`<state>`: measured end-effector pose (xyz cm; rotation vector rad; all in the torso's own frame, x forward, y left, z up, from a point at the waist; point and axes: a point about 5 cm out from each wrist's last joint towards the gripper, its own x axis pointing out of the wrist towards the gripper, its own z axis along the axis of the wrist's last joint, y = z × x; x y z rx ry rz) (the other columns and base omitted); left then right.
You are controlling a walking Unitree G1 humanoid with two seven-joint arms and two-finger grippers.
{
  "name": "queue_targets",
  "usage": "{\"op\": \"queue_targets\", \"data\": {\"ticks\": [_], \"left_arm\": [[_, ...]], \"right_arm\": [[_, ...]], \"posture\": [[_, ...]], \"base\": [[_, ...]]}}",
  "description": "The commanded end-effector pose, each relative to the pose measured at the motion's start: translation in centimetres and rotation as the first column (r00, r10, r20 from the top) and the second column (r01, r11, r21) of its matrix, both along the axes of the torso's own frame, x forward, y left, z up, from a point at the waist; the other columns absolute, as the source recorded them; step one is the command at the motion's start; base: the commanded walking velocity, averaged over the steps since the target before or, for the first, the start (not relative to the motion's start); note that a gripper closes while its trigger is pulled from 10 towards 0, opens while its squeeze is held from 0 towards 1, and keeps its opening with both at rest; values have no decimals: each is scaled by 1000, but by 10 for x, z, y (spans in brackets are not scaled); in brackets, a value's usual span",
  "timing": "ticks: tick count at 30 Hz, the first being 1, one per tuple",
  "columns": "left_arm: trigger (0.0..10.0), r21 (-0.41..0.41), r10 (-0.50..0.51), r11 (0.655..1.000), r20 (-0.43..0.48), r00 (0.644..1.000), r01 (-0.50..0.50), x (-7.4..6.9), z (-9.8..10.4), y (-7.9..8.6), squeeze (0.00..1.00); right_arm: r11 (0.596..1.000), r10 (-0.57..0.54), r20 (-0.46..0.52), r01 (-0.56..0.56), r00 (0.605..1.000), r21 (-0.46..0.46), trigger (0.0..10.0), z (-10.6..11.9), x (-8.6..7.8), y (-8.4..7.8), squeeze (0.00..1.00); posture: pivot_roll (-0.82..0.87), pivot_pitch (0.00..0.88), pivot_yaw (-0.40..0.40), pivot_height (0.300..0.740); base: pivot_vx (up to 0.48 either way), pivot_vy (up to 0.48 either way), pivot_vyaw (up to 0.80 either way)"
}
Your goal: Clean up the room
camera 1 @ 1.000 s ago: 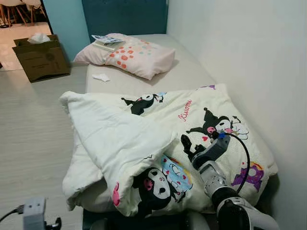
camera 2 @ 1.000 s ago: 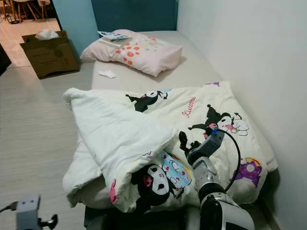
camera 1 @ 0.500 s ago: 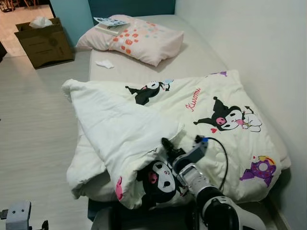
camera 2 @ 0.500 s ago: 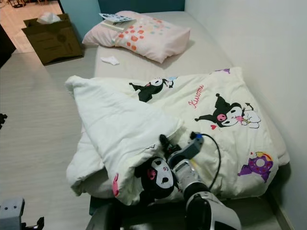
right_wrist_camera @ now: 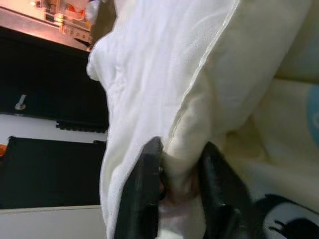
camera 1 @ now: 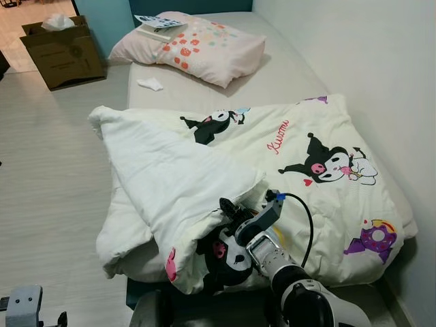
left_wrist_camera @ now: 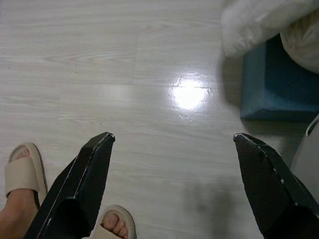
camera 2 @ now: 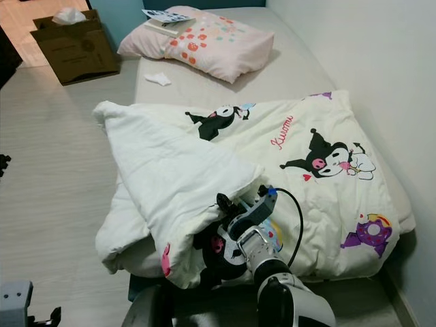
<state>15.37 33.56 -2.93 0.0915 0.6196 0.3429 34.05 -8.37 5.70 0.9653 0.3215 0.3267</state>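
A cartoon-print duvet [camera 1: 286,170] lies rumpled across the bed [camera 1: 286,82], its near corner folded back white side up. The right gripper [camera 1: 228,212] pinches that folded edge, fingertips buried in cloth. The left gripper [left_wrist_camera: 172,164] hangs spread wide over the floor [left_wrist_camera: 99,74], above sandalled feet [left_wrist_camera: 22,174] cut off at the frame.

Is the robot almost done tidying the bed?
Not yet. Nothing looks finished so far. Right now the right hand is pinching the edge of the folded-over blanket, which lies bunched and hanging off the bed. The left hand hangs open over the floor. Still to do: spread the blanket flat, pick up the crumpled tissue, and move the book off the pillow.
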Motion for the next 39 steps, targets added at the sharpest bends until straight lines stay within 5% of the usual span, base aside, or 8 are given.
{"op": "queue_targets", "data": {"ticks": [1,9,12,21,26,28,34,39], "left_arm": [[10000,-5,13,1000,-48,999,-13,-12,-6,2,0],[10000,-4,27,1000,-63,998,-28,-17,-8,3,0],[10000,-1,33,999,-50,998,-33,-12,-6,3,0],[10000,-7,33,999,-14,999,-34,3,-2,-2,0],[10000,-15,29,999,-17,999,-29,6,-4,-7,0],[10000,-22,25,999,-20,999,-25,7,-6,-10,0],[10000,-54,18,998,10,1000,-17,14,-6,-18,0],[10000,-143,1,990,112,994,15,33,2,-28,0]], "right_arm": [[999,50,53,-51,997,6,0,7,1,12,0],[922,387,194,-372,901,-112,0,6,-20,52,0],[649,756,274,-733,594,-204,0,-4,-69,103,0],[277,961,127,-890,247,-362,0,-42,-133,132,0],[281,959,80,-865,273,-417,2706,-47,-133,130,0],[313,947,74,-851,311,-422,10000,-46,-130,129,0],[453,888,109,-805,448,-383,10000,-38,-114,123,1000],[525,848,139,-776,511,-350,10000,-32,-102,116,1000]], "posture": [[158,213,-9,566],[149,204,-12,566],[137,197,-13,566],[127,176,-19,566],[112,168,-18,566],[104,161,-21,566],[103,150,-30,566],[104,141,-35,566]], "base": [[0,0,0],[0,0,0],[0,0,0],[0,0,0],[0,0,0],[0,0,0],[0,0,0],[0,0,0]]}}
